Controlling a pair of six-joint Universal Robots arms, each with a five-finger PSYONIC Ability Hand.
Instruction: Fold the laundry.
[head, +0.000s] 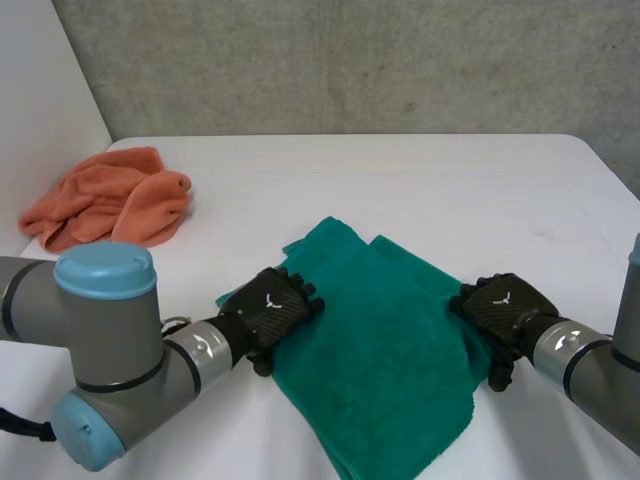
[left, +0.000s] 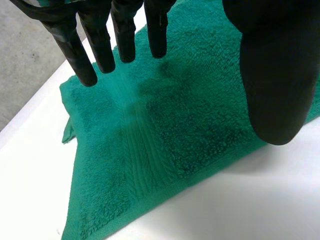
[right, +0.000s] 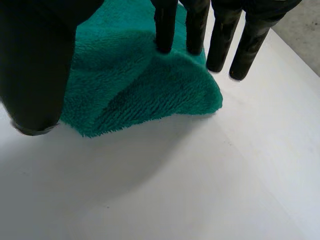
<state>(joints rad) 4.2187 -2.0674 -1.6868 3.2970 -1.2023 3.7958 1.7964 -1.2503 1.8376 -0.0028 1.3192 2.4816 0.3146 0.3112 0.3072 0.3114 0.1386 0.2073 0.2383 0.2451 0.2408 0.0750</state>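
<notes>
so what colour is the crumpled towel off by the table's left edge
The crumpled towel is orange, clearest in the head view.

i see soft, even, fairly bright light falling from overhead across the flat white table (head: 400, 190), with no hard glare on it. the rough grey concrete wall (head: 350, 60) behind it sits dimmer. the crumpled orange terry cloth (head: 110, 205) holds gentle shade in its folds and a thin dark rim beneath its edge. the folded dark-green terry towel (head: 380, 340) takes the light evenly, though its pile shows darker patches in the left wrist view. in the right wrist view a wide, soft grey shade lies on the table under the towel's raised corner. the rounded light-blue cap (head: 105, 270) on the left arm carries a faint sheen.
</notes>
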